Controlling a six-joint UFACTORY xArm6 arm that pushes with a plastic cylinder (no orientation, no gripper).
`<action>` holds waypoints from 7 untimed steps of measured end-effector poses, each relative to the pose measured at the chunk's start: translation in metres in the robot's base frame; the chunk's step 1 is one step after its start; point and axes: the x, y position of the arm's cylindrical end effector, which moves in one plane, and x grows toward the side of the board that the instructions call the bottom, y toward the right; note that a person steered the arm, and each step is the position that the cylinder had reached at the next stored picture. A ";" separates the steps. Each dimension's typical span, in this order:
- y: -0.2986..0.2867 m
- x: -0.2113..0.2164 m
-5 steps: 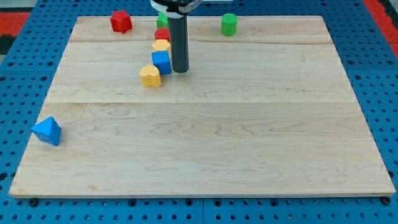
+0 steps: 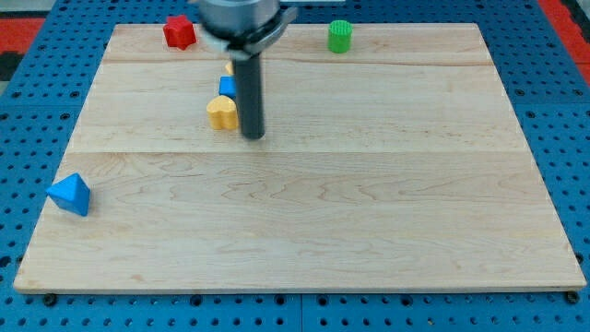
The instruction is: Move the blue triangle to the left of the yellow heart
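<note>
— Where do we find the blue triangle [image 2: 70, 195]?

— It sits near the board's [image 2: 369, 212] lower left corner, close to the left edge, with bare wood around it. We see no brand, label or writing on it, or on anything else in view.

— And the yellow heart [image 2: 221, 112]?

— Well apart from the triangle, up and to the view's right, in the upper middle part of the board. A blue block [image 2: 227, 87] sits just above it, partly hidden by the rod [image 2: 250, 92], and a sliver of another yellow block [image 2: 228, 68] shows above that; we cannot make out the shape of either.

— Where is my tip [image 2: 253, 136]?

— It rests on the wood just to the right of the yellow heart, at about the level of the heart's lower edge. We cannot tell whether it touches the heart. It is far from the blue triangle, which lies down and to the view's left of it.

— Is the tool holding anything?

— It is a plain dark rod with nothing to open or close, and it grips nothing.

— What else is on the board?

— A red block [image 2: 179, 31] near the top left and a green block [image 2: 340, 36] near the top, right of centre.
</note>
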 end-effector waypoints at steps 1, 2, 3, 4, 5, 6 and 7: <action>-0.077 0.047; -0.122 0.103; -0.173 0.147; -0.221 0.130; -0.203 0.115; -0.184 0.103; -0.187 0.079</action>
